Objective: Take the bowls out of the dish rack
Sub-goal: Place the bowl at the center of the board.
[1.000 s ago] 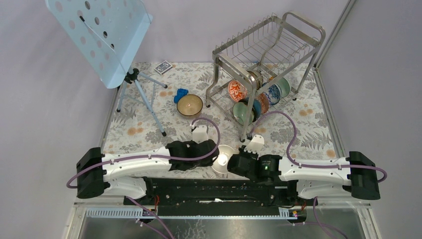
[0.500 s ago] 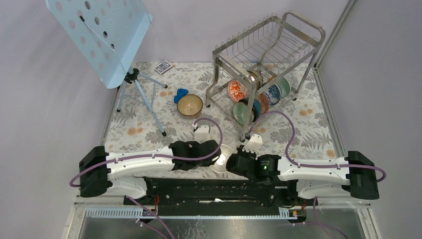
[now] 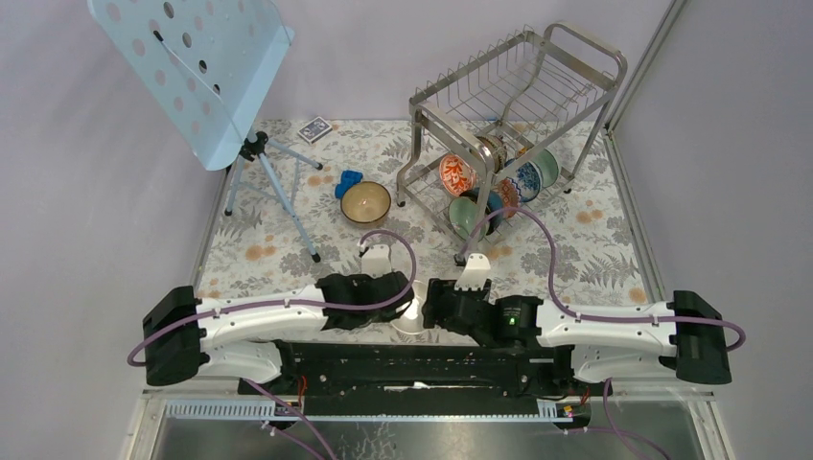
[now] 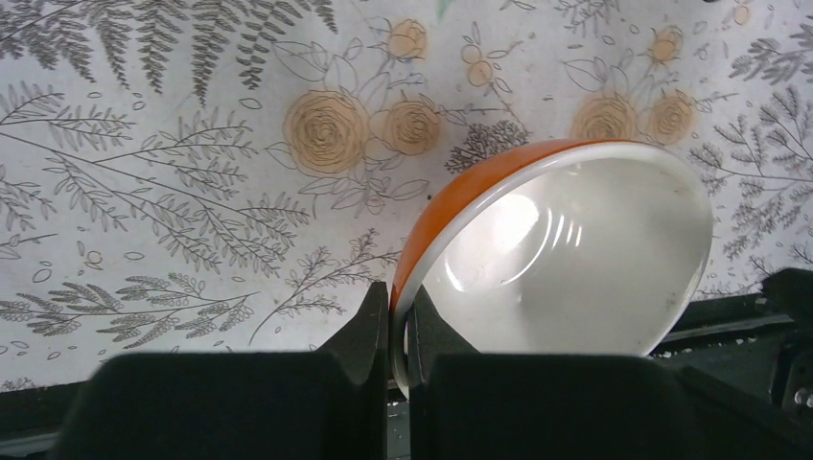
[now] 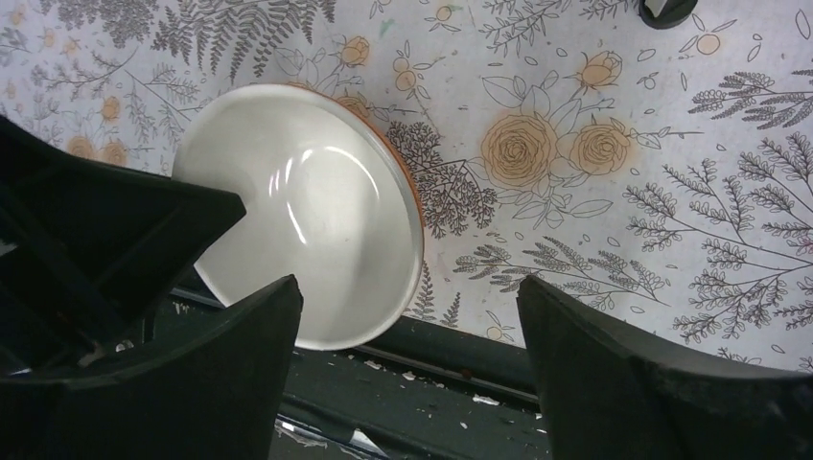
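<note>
The left pincer (image 4: 398,307) is clamped on the rim of a small bowl (image 4: 566,259), one finger against the glossy white inside and the other against the plain orange outside. The bowl is tipped up on its side, its mouth turned toward the right arm, at the near edge of the desk (image 3: 594,259) between the two arms. Whether its lower edge touches the fern-and-rose cloth cannot be told.

The right pincer (image 5: 407,287) has its jaws wide apart, just beside the bowl and not touching it.

Farther back on the right stands the dish rack (image 3: 513,105), shiny steel wire, its upper tier bare. On its lower tier the other bowls stand on edge, close together: an orange-red patterned bowl (image 3: 457,174), a pale green bowl (image 3: 470,213) nearest the arms, and a blue-and-white bowl (image 3: 525,179) behind.

A dark brown bowl (image 3: 365,202) with a tan inside sits upright on the desk, left of the rack, well apart from the held one.
</note>
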Controlling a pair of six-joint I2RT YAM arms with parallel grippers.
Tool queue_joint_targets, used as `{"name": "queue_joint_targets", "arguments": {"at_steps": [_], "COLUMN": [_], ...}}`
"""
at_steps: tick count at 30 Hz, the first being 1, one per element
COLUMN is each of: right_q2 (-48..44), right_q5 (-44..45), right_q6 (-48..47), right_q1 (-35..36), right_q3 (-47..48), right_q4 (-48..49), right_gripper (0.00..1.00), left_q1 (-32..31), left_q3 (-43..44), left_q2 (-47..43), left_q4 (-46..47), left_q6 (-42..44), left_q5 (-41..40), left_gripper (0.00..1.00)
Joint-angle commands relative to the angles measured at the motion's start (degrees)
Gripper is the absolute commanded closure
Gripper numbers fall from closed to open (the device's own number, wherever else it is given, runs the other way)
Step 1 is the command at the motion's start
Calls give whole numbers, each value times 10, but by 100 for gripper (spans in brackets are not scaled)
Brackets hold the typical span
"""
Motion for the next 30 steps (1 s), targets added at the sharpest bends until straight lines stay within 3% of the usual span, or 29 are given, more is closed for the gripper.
{"name": "queue_joint_targets", "arguments": {"at_steps": [1,6,10,18,22,30], "right_q2": [-29,-74,-110,-110,-86,-71], "right_q5": [1,-28,-62,-104,-120,-138], "right_q6": [-23,-54,-87,-135,-144,-161], "right_q1": [2,2,2,2,2,1], "right_q3": [-4,-69,-123,-130,-127,-138], "right_q4": [8,79,160,173,174,180], "right_gripper": [8,8,9,9,10,11], "left_q1": [16,51,147,353,388,542], "left_q3": [-2,-10,-43,-61,-59,-59], "left_q2": [-27,-67,-127,-189,-191,-213], "left_q4": [-3,-46,-55,-73,-98,-124], "left_q6": [-12,-26,0,74,47,17], "left_q5": [-18,-20,17,79,61,61], "left_gripper": [100,100,100,100,100,100]}}
